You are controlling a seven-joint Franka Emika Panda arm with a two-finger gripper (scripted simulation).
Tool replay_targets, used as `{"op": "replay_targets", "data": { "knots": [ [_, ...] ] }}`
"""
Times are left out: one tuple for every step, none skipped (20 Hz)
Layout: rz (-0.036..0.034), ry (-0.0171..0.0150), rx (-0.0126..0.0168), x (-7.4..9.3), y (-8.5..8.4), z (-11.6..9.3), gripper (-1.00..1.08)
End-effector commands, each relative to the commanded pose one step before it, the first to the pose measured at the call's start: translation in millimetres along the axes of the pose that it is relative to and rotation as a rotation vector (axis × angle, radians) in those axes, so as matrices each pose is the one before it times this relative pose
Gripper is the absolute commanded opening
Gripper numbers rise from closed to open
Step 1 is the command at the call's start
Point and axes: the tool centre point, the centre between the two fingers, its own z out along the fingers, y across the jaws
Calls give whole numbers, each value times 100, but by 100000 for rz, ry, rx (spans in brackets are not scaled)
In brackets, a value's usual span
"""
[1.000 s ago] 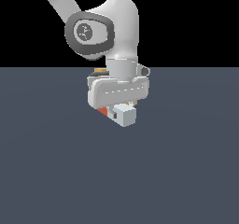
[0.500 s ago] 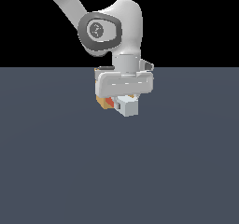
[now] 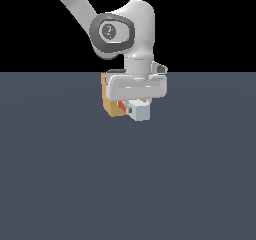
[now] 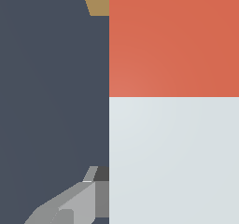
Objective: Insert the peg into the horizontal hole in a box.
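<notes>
In the exterior view my gripper is shut on the peg, held level above the floor. The peg's white end faces the camera and its red-orange half points back toward the tan-orange box, which stands just behind and is mostly hidden by my hand. The hole is hidden. In the wrist view the peg fills most of the picture, red-orange half and white half. One grey finger shows beside it, and a corner of the box shows past the red-orange half.
A flat dark grey floor spreads all around, with black background above it. My arm rises toward the exterior view's upper left.
The gripper with the peg has risen a little and shifted toward the exterior view's right, drawing nearer the box. The grip has not changed.
</notes>
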Motion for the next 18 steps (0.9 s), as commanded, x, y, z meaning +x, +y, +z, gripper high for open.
{"op": "replay_targets", "data": {
  "knots": [
    [429, -100, -403, -17, 201, -249, -100],
    [0, 0, 0, 0, 0, 0, -100],
    [0, 0, 0, 0, 0, 0, -100],
    [-115, 90, 420, 35, -149, 234, -100],
    [31, -6, -92, -17, 49, -55, -100],
    [99, -19, -296, -56, 143, -179, -100],
    [96, -19, -289, -54, 144, -174, -100],
    [31, -6, -93, -17, 49, -56, -100],
    [0, 0, 0, 0, 0, 0, -100],
    [0, 0, 0, 0, 0, 0, -100],
    [0, 0, 0, 0, 0, 0, -100],
    [-3, 71, 436, 18, -155, 237, -100],
    [0, 0, 0, 43, -4, 0, -100],
    [0, 0, 0, 131, -12, 1, -100],
    [0, 0, 0, 220, -16, 1, -100],
    [0, 0, 0, 308, -16, 2, -100],
    [-7, -3, -48, 400, -16, -29, -100],
    [0, 0, 0, 482, -9, 3, -100]
  ]
}}
